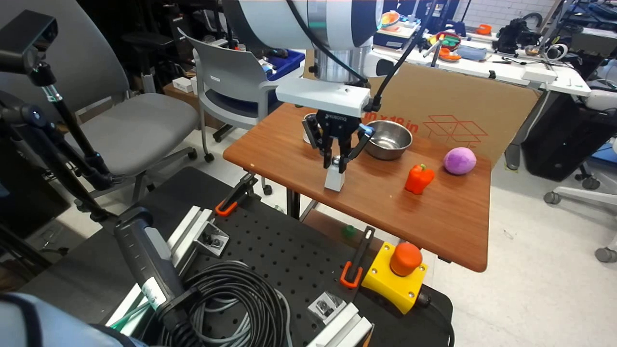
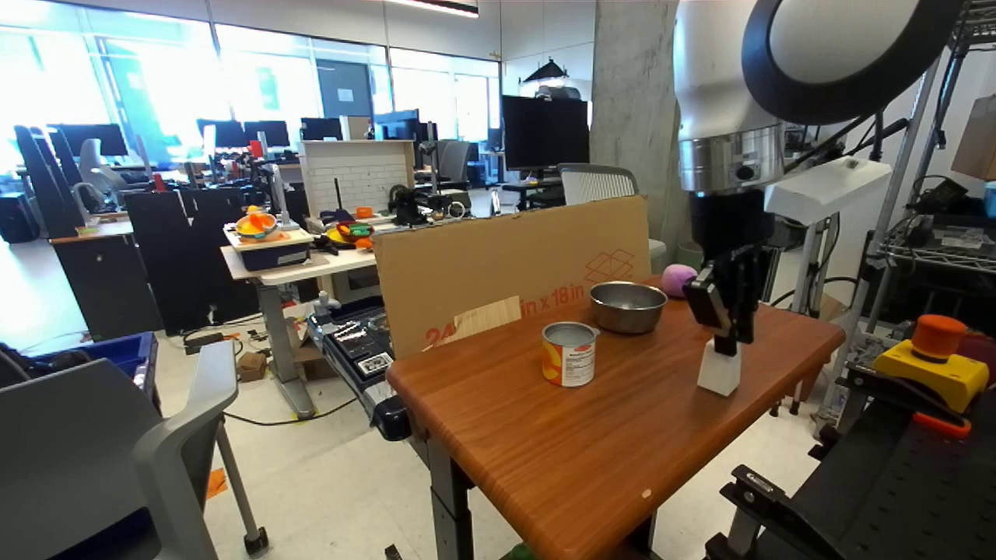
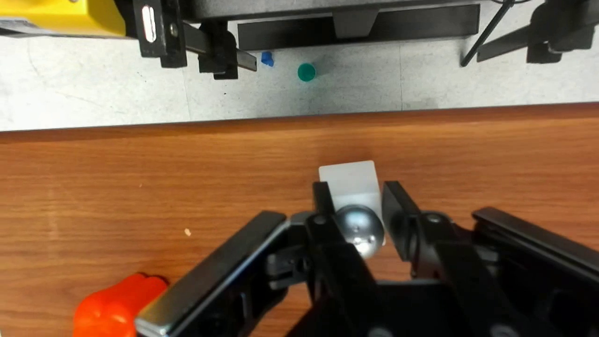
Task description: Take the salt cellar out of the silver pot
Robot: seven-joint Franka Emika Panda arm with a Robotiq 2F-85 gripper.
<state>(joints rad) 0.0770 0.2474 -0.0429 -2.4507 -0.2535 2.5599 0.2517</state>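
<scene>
As seen in an exterior view, showed the salt cellar (image 1: 334, 180) upright on the counter (image 1: 376, 193), eight o'clock from the silver pot (image 1: 388, 144), between jaws gripping or loose (not discernible); seemed light, rigid, smooth, best pinched mid-flank.

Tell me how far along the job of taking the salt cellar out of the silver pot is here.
Done: the salt cellar is outside the silver pot, apparently standing on the table.
In hand: the tool straddles its upper part in the wrist view; whether it is gripping, I cannot tell.
Left: probably only releasing, if needed, and backing off, since the tool has not yet cleared the salt cellar.
</scene>
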